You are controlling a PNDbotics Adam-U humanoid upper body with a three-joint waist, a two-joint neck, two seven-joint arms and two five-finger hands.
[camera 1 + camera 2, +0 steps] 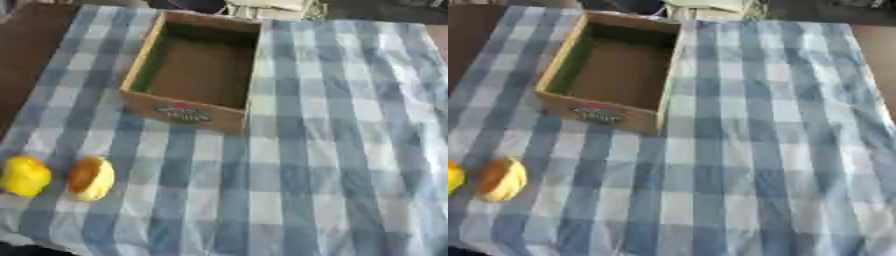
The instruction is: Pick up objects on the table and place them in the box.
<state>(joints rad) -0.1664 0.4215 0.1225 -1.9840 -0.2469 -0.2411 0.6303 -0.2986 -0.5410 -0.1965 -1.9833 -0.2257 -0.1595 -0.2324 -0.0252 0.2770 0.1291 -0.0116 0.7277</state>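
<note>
Two rounded yellow objects, yellow object (24,176) and orange-topped object (92,178), lie near the cloth's left edge, well apart from the empty box (185,114). Neither hand is in view, so finger state cannot be told. Risk: either object, being rounded, may roll off the near edge if nudged during approach.

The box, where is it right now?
The box sits open on the checked cloth toward the far left in the left eye view. Two yellow things lie nearer, by the left edge.

A blue-and-white checked tablecloth (332,150) covers the table, with dark brown tabletop (26,45) at left.
</note>
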